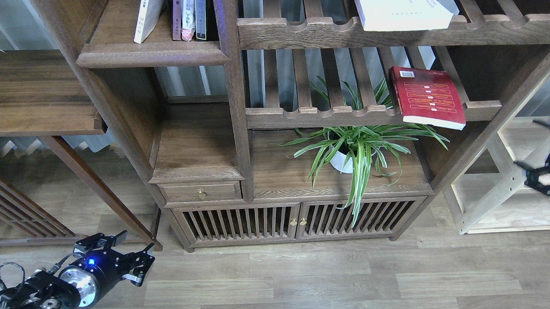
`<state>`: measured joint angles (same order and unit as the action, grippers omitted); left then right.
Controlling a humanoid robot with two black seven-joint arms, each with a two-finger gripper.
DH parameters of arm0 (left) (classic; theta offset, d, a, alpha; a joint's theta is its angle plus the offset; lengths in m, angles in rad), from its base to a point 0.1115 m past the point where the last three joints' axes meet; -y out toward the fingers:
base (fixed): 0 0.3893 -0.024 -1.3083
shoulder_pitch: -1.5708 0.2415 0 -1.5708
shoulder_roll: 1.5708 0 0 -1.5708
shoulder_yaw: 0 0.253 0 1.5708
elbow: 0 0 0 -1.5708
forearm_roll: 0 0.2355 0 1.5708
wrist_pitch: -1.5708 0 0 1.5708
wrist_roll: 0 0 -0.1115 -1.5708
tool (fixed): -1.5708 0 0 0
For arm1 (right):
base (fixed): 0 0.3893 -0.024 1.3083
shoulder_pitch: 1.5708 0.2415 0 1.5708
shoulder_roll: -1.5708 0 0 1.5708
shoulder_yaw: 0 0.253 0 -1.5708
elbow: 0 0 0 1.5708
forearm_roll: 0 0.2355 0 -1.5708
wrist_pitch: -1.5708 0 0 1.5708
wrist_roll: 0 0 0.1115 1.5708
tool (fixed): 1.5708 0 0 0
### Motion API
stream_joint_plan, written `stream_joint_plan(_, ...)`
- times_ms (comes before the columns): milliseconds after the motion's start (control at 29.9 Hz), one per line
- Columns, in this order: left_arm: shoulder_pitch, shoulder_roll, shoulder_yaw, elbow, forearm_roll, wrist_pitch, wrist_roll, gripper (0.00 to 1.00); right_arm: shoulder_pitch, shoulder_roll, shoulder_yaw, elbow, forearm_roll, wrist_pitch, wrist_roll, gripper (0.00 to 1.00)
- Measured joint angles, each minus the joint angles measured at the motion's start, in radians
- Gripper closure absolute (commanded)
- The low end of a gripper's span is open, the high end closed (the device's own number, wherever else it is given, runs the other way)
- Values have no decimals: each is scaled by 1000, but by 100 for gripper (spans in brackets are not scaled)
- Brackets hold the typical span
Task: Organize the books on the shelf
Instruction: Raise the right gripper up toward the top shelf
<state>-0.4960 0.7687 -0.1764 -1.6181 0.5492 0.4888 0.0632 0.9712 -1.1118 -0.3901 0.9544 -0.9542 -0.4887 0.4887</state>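
Books are scattered across this unit; the red book (428,96) lies flat on the middle slatted rack (329,112), its lower right corner jutting past the scalloped front rail; a white book (401,5) lies flat on the upper slatted rack (390,31), also overhanging the rail; several more stand upright on the solid shelf (152,53) at upper left, one pale book (147,16) leaning to the right at the front of that row. I see no yellow-green cover that I could name with confidence.

My left gripper (133,258) hangs low over the floor (331,282), well apart from every book; its fingers stand spread and hold nothing. My right gripper (547,179) sits at the far right edge in front of the pale shelving unit (490,196); it is dark and partly cut off, so I cannot tell how its jaws stand, though nothing shows in it.

I judge the task barely begun; the two flat books want carrying to the solid shelf.

Risks as I read them: the red book overhangs, so a nudge from the side could tip it off onto the spider plant (363,146) below; its cover is thin, so a pinch at one corner may let it sag or slip; the post (234,82) between rack and shelf stands in the carrying path, and a swung book could strike it; sliding a book in beside the leaning one may topple that row.
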Motion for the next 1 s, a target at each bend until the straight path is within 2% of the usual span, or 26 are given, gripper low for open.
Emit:
stream_joint_plan(501,-3,-6,0,9,14,0,1,34,380,16,-4,35,-104,0,0,0)
stream_joint_plan(1003,-13,-21,6,29,14,0,3,34,457,69,-3,106,-141,0,0,0)
